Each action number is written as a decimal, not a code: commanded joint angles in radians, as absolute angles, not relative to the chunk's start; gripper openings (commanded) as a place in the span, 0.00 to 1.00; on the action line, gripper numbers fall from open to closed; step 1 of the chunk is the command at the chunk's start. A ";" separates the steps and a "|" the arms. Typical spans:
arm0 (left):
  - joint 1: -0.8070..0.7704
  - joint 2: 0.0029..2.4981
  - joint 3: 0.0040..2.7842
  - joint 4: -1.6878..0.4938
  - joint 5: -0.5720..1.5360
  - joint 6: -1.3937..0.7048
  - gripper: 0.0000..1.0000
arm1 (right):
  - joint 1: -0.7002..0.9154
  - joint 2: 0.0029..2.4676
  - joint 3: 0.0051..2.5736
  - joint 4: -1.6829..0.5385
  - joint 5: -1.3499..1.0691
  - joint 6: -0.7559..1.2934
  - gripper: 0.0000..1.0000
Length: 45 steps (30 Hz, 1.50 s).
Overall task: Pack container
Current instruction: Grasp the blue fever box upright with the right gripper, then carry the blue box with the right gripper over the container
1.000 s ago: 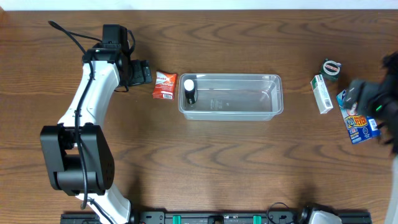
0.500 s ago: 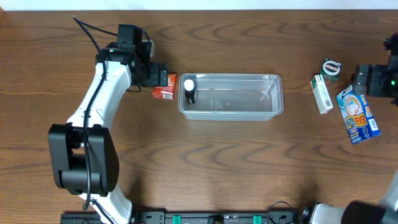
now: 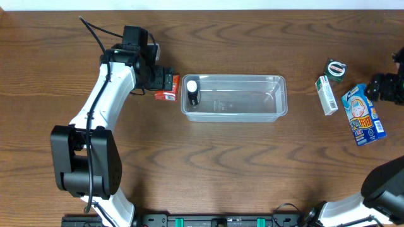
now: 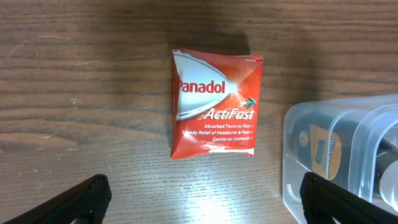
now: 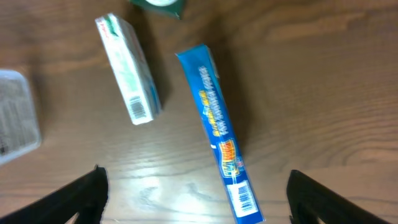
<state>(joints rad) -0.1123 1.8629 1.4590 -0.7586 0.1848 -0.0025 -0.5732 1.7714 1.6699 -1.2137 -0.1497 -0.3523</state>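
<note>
Overhead view places the clear rectangular plastic container (image 3: 233,117) mid-table, just beside the red printed sachet (image 4: 214,106), over which the left gripper (image 4: 205,193) hangs spread wide and empty, apparently for pickup; the right gripper (image 5: 196,182) is likewise parted, empty.

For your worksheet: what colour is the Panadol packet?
Red with a silver swoosh: the Panadol packet shows best in the left wrist view.
</note>
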 commanded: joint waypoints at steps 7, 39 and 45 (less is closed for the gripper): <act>-0.110 1.872 1.457 -0.758 0.191 0.007 0.98 | -0.597 1.879 1.671 -1.202 -0.182 -0.398 0.75; -0.110 1.872 1.457 -0.758 0.191 0.007 0.98 | -0.570 1.916 1.512 -1.040 -0.130 -0.508 0.34; -0.110 1.872 1.457 -0.758 0.191 0.007 0.98 | -0.570 1.916 1.512 -1.040 -0.131 -0.508 0.26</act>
